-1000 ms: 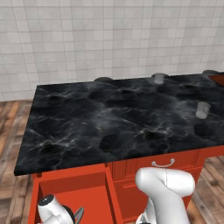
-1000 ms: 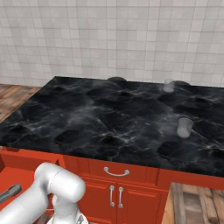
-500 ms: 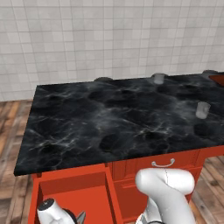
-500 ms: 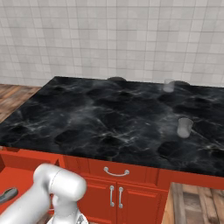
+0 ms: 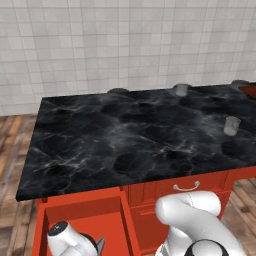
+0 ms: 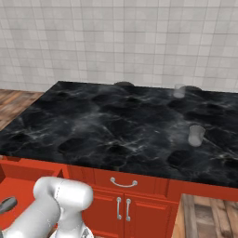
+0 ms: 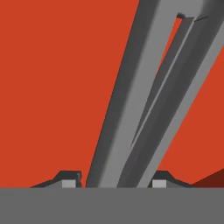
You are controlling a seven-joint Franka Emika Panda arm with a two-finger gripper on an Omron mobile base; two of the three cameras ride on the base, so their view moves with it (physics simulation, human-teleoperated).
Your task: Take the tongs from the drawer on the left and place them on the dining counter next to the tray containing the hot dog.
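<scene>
**Q:** Where is the arm working in this kitchen scene?

**A:** The white arm bends down into the open drawer point(image 5: 107, 222) at the left end of the dining counter point(image 5: 140, 137). The wrist sits low inside the red drawer box in the left base view. In the hand view the gripper point(image 7: 114, 181) hangs close over the red drawer floor point(image 7: 52, 87).

**Q:** And the tongs?

**A:** The tongs point(image 7: 153, 92) are over the drawer floor, running lengthwise between the two fingertips point(image 7: 70, 179), one dark tip on either side of the grey metal. The two arms of the tongs meet toward the top of the hand view, with a narrow slot between them. The fingers flank the tongs closely, but whether they are pressing on the metal or just beside it cannot be told.

**Q:** What sits on the counter itself?

**A:** A small clear glass point(image 6: 195, 135) stands toward the right of the black marble top, and a second glass point(image 6: 179, 90) stands near the far edge, well apart from the first. A dark round object point(image 5: 118, 90) rests at the back edge. A sliver of red-brown, possibly the tray point(image 5: 248, 90), shows at the far right of the left base view.

**Q:** Anything else on the cabinet front?

**A:** A shut drawer with a curved silver handle point(image 6: 123, 183) sits right of the open one, above two cabinet doors with upright bar handles point(image 6: 122, 208).
</scene>
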